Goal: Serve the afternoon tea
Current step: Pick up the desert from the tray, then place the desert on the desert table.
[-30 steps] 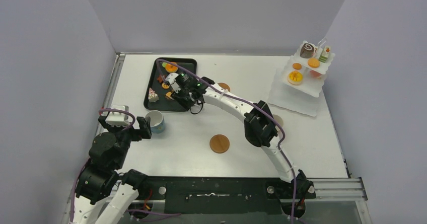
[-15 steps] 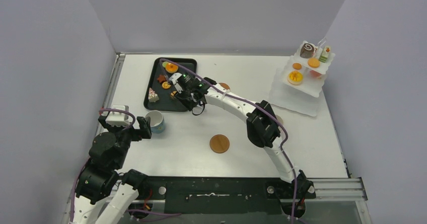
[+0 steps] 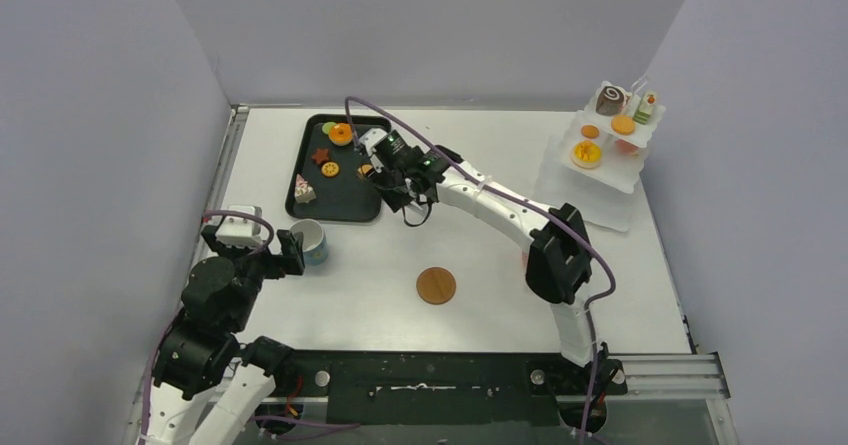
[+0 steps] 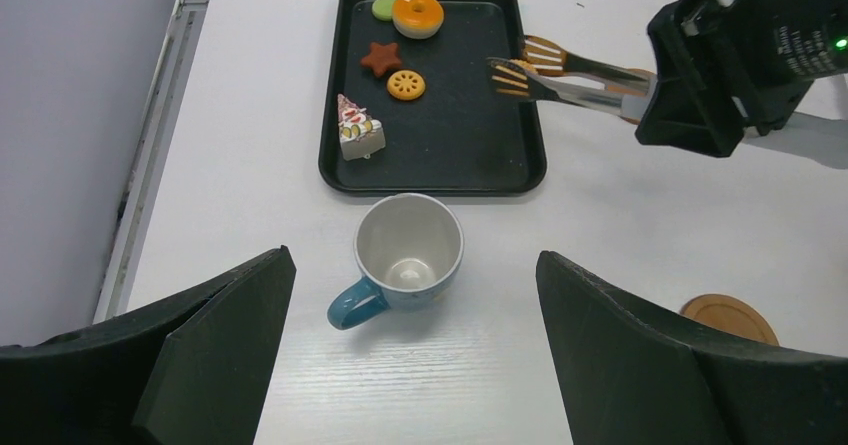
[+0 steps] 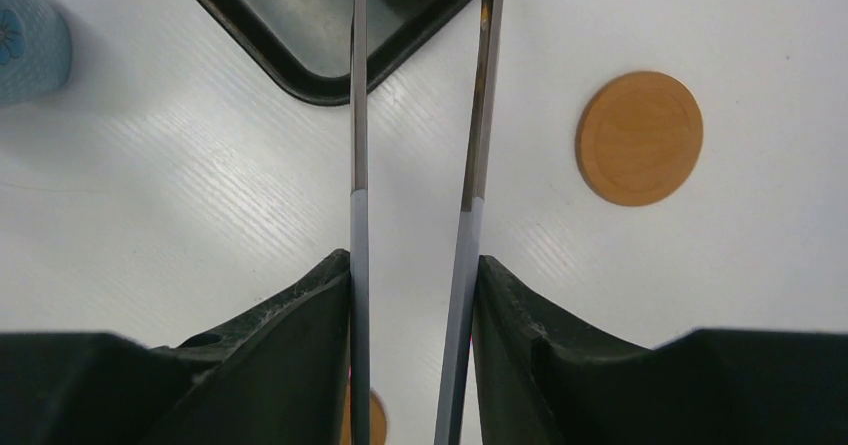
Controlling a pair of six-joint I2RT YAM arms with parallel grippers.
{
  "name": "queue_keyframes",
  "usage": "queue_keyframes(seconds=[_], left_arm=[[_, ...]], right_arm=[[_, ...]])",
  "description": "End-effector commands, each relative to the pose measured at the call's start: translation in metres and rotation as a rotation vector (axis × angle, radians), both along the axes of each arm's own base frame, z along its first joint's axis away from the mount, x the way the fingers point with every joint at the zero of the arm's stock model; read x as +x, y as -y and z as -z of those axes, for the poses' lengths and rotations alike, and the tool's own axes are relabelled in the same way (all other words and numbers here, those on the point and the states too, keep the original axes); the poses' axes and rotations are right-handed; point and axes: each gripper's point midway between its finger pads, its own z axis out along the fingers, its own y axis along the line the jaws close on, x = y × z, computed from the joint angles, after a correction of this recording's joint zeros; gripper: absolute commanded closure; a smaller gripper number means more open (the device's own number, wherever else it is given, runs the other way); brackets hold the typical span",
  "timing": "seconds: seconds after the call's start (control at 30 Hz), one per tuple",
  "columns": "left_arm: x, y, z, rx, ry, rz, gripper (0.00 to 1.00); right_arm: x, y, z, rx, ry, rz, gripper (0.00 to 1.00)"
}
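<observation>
A black tray at the back left holds an orange tart, a green disc, a star cookie, a round cookie and a cake slice. My right gripper is shut on the long metal tongs. Their orange tips hover over the tray's right edge. Whether they hold a pastry I cannot tell. In the right wrist view both tong arms run straight up between my fingers. A blue cup stands upright in front of the tray. My left gripper is wide open just to the left of it, not touching.
A white tiered stand at the back right carries a chocolate swirl roll, a cake slice, an orange tart and cookies. A round wooden coaster lies mid-table, also the coaster at the bottom edge of the right wrist view.
My right arm has swung to the right, drawing the tongs from the middle of the tray to its right edge. The left arm and the blue cup have barely moved.
</observation>
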Motion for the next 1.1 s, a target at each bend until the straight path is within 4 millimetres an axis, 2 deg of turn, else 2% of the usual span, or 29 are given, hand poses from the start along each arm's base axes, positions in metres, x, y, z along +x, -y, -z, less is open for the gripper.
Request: queue_keyframes(seconds=[0.0, 0.23, 0.63, 1.07], left_arm=[[0.006, 0.006, -0.012, -0.013, 0.038, 0.024, 0.1], [0.005, 0.008, -0.012, -0.02, 0.04, 0.038, 0.1], [0.002, 0.015, -0.017, -0.038, 0.061, 0.075, 0.09], [-0.001, 0.02, -0.018, -0.039, 0.069, 0.107, 0.09]], right_arm=[[0.01, 0.021, -0.062, 0.1, 0.121, 0.102, 0.6], [-0.001, 0.066, -0.074, 0.068, 0.142, 0.211, 0.6], [-0.033, 0.168, -0.1, 0.002, 0.152, 0.461, 0.6], [-0.084, 0.282, -0.14, -0.036, 0.214, 0.811, 0.6]])
